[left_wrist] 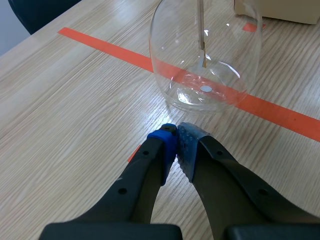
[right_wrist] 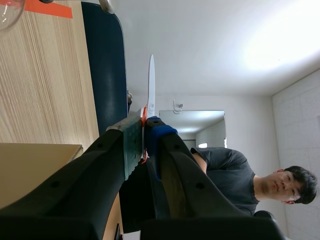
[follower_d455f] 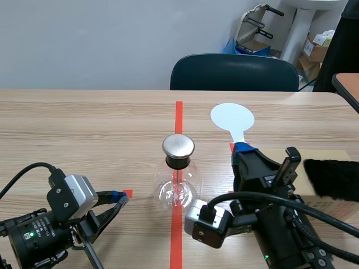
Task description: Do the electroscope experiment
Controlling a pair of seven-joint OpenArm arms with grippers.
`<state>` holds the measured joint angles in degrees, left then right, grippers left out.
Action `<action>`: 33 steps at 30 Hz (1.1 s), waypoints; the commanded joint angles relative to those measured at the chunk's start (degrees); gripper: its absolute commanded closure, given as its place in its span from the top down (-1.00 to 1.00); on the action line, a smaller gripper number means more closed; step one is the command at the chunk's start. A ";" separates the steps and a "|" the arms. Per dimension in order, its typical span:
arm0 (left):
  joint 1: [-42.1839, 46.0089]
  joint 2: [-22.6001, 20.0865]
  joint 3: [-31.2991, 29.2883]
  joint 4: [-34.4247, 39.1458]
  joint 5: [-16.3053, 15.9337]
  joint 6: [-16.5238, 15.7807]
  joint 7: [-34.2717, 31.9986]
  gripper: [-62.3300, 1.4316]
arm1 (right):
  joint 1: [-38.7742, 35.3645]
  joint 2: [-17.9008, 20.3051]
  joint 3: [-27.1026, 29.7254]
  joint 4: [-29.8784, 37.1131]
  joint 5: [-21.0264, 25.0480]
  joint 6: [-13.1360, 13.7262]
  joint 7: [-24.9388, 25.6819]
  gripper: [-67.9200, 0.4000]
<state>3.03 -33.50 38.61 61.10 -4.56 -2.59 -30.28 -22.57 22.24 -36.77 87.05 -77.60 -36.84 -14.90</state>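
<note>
— So, where's the flask (follower_d455f: 177, 188)?
— Upright at mid-table (follower_d455f: 84, 129), on the long red tape line (follower_d455f: 179, 115). Its steel cap (follower_d455f: 178, 145) is on top, and a thin rod (left_wrist: 201, 25) hangs inside the glass.
— And the left gripper (left_wrist: 176, 132)?
— Low over the wood, pointing at the flask and just short of it. Its fingers (left_wrist: 145, 175) are pressed together on nothing.
— The right gripper (follower_d455f: 242, 148)?
— It's to the right of the flask, pinching the stem of a white paddle (follower_d455f: 232, 118). The round blade sticks out past the fingertips toward the table's far side, apart from the cap.
— Anything else?
— A black fur cloth (follower_d455f: 332, 178) lies on a cardboard box (follower_d455f: 322, 154) at the right edge, near the right arm. A dark chair (follower_d455f: 234, 73) stands behind the table. The right wrist view also catches a person (right_wrist: 225, 170) in a dark shirt beyond the gripper.
</note>
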 commanded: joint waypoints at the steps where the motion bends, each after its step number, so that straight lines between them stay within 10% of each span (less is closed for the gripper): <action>1: -0.04 0.13 -0.48 0.94 -0.33 0.13 -0.79 -0.87 | 0.66 0.02 0.33 0.46 -0.26 -0.83 -0.20 -0.94; 23: -0.39 1.38 -0.48 0.94 -0.09 -0.11 -0.79 -0.87 | 0.66 0.00 0.33 0.46 -0.24 -0.83 0.37 -0.94; 33: -1.18 2.12 -0.46 0.94 0.94 -0.13 -0.66 -0.87 | 0.66 0.00 0.33 0.48 -0.24 -0.83 10.91 -0.94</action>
<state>2.35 -31.57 38.61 61.10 -3.44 -2.79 -30.22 -22.57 22.24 -36.77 87.05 -77.60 -36.84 -4.29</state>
